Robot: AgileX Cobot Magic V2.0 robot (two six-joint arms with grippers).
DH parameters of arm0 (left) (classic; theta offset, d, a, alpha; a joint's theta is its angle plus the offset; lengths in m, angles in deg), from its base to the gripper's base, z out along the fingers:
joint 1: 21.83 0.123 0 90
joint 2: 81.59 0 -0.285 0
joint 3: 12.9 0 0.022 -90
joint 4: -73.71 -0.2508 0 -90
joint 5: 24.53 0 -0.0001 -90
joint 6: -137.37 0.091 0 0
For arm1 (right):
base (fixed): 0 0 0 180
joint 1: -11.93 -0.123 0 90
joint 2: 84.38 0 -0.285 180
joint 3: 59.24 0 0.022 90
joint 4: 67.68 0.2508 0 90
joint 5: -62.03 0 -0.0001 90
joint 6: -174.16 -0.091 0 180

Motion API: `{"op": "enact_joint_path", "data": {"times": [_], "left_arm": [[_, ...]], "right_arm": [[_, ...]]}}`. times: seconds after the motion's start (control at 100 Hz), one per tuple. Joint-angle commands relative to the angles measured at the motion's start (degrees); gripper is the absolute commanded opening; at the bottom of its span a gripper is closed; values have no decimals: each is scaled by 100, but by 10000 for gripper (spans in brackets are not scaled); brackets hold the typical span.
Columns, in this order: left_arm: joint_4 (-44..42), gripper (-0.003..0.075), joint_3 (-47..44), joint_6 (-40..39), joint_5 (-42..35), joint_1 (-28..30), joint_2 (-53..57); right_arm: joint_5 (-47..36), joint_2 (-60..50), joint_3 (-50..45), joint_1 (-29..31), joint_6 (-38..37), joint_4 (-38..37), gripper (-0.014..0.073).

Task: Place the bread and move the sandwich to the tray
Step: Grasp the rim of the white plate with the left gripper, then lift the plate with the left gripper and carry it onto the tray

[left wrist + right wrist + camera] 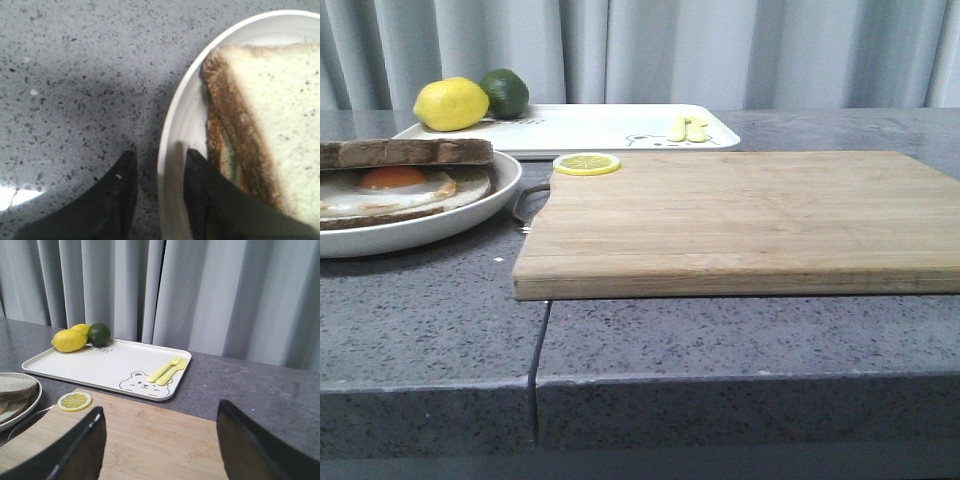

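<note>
The sandwich (390, 185) sits on a round white plate (470, 215) at the left: a fried egg with an orange yolk on a lower slice, and the bread (405, 152) lying over its back part. In the left wrist view the bread (275, 100) shows pale with a dark crust. My left gripper (159, 154) straddles the plate's rim (185, 115), one finger outside on the counter, the other inside by the crust; it is open, with a strip of counter between the outer finger and the rim. The tray (600, 128) lies at the back. My right gripper (160, 407) hangs wide open and empty over the wooden board (150, 440).
The cutting board (740, 215) fills the middle and right, with a lemon slice (587, 163) at its far left corner. A lemon (451, 104) and a lime (506, 92) rest on the tray's left end, yellow cutlery (688, 128) on its right. Grey curtains hang behind.
</note>
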Motion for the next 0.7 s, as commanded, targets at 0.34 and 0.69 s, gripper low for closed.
{"op": "enact_joint_path", "data": {"times": [0.34, 0.69], "left_arm": [[303, 3, 194, -51, -252, 7, 135], [534, -19, 194, -51, -175, 7, 135]], "right_arm": [[-276, 22, 135, 26, 50, 72, 482], [-276, 22, 135, 26, 50, 72, 482]]}}
